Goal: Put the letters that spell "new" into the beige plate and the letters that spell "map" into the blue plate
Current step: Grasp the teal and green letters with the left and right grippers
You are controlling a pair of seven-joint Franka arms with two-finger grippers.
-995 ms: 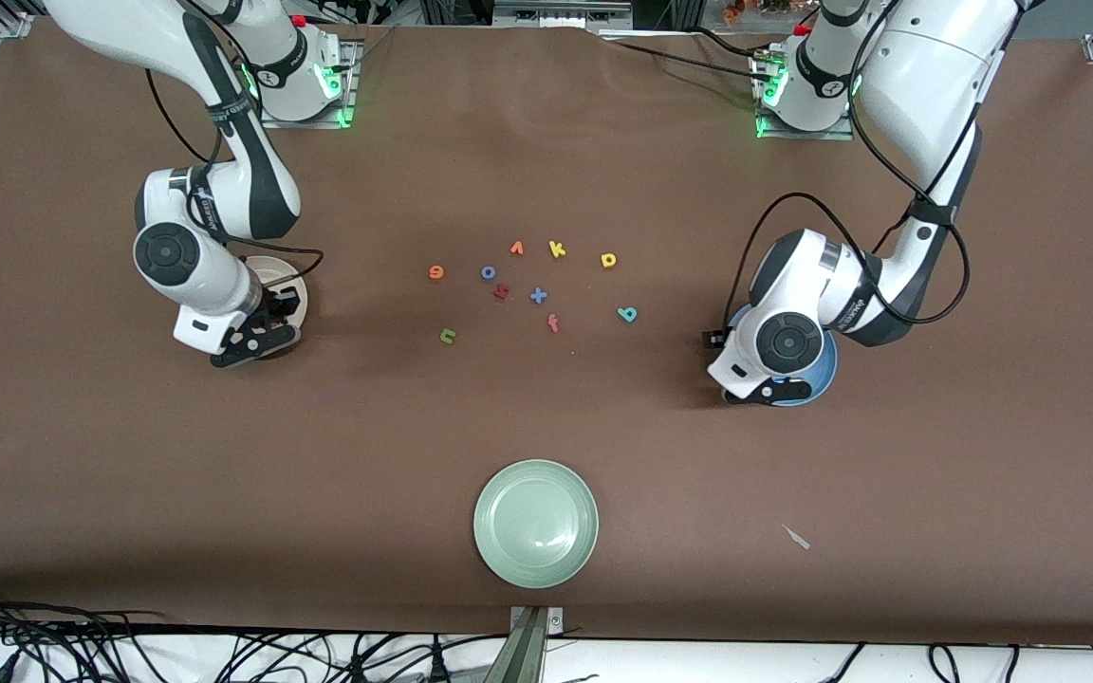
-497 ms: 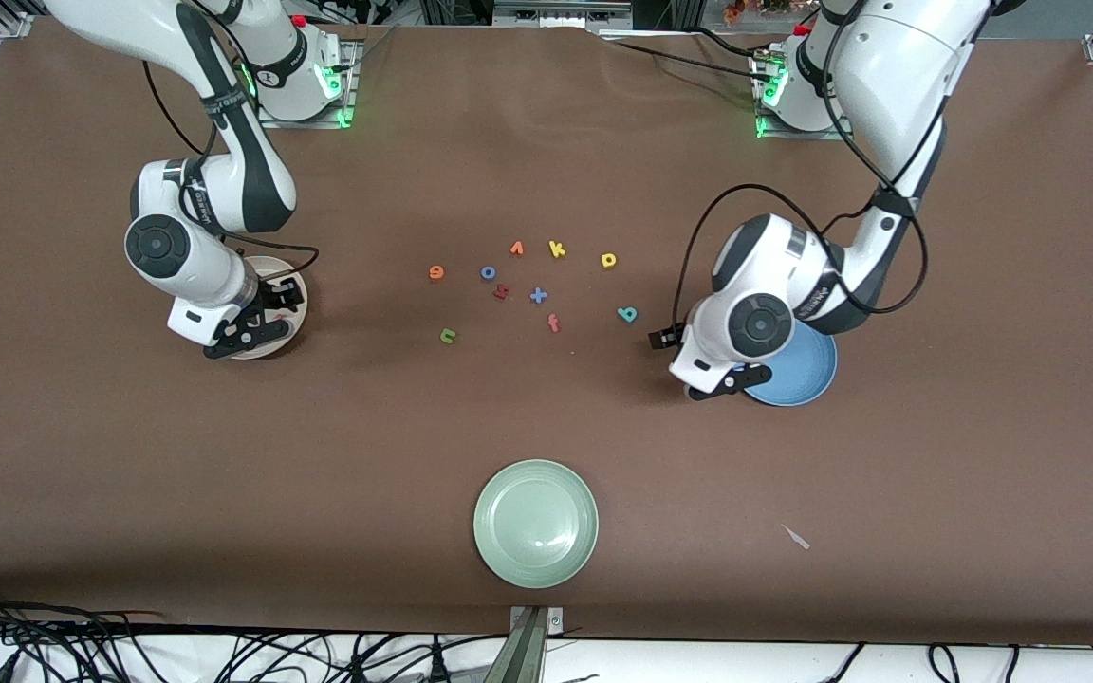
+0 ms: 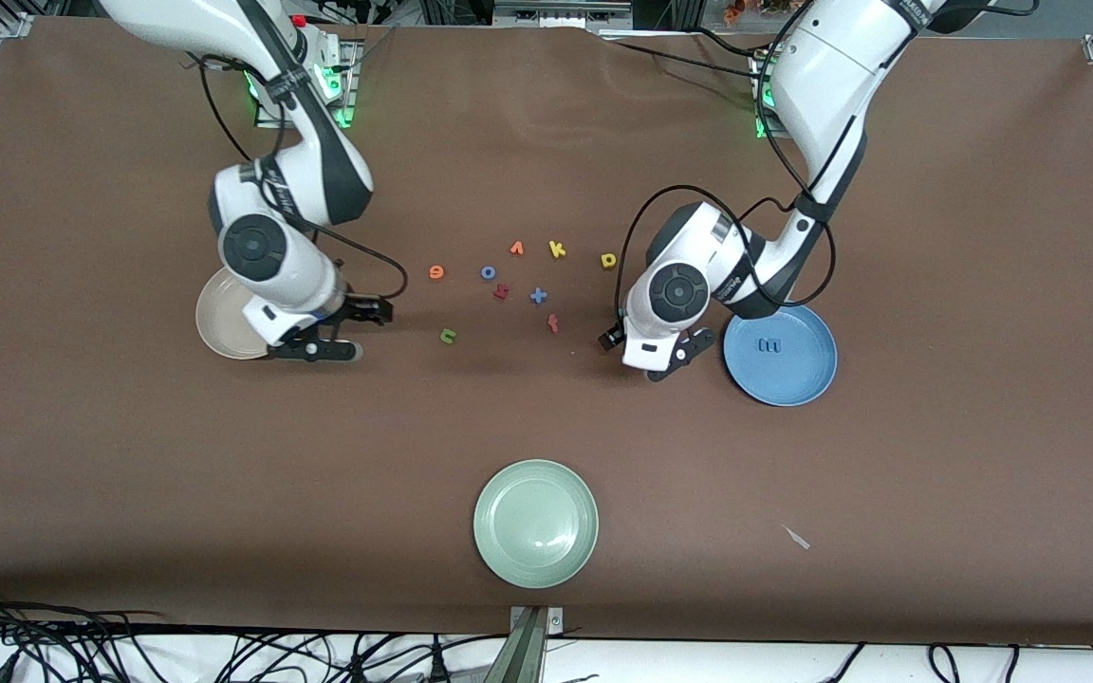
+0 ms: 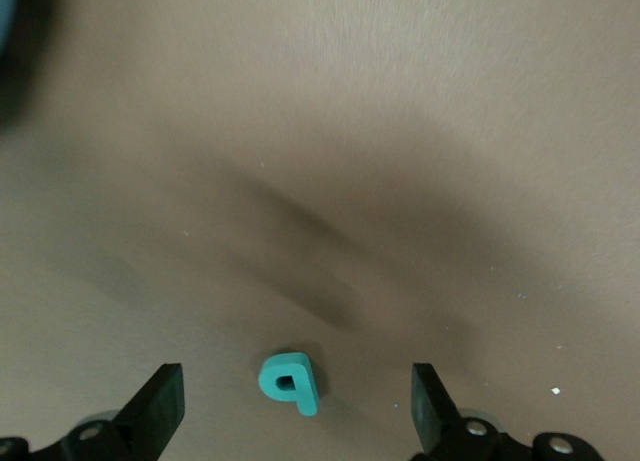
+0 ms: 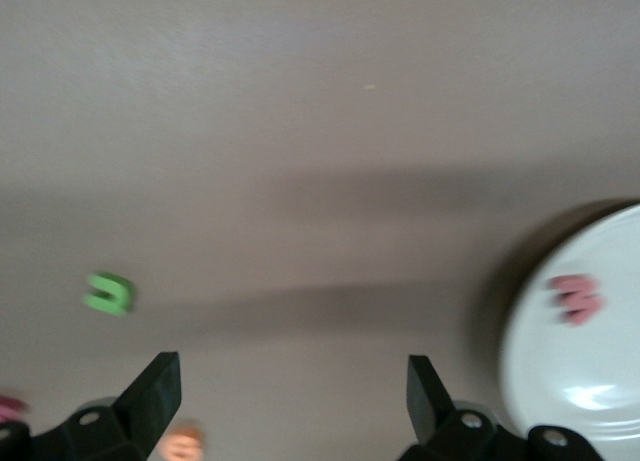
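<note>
Left claw (image 4: 290, 421): wide open and empty, low over the tabletop (image 3: 935, 493) beside the blue plate (image 3: 803, 379), with the teal p (image 4: 291, 381) lying between its fingers in the left wrist view; the arm hides that letter in the front view.
Right claw (image 5: 285, 411): wide open, holding nothing, over bare tabletop just beside the beige plate (image 3: 219, 327), toward the letter cluster.
Blue plate contents: the blue m (image 3: 769, 346) lies in it.
Beige plate contents: the pinkish-red w (image 5: 575, 297) shows on it in the right wrist view; in the front view the right arm covers that spot.
Letters not yet sorted: green n (image 3: 449, 335), nearer the front camera than the cluster; orange e (image 3: 436, 272); yellow looped letter (image 3: 609, 260).
Risk, wrong pick: the orange v (image 3: 516, 249), yellow k (image 3: 557, 249), blue o (image 3: 488, 272) and red f (image 3: 553, 323) share colours with wanted letters and lie close together, so a claw could close on a decoy.
Risk, grasp: the teal p is small and flat; an off-centre closure would likely push it aside or tip it.
Risk, arms: both work toward the same cluster and could crowd each other.
Readable writing: only the foam letters' own shapes; lettering on the arms is too small to read.
</note>
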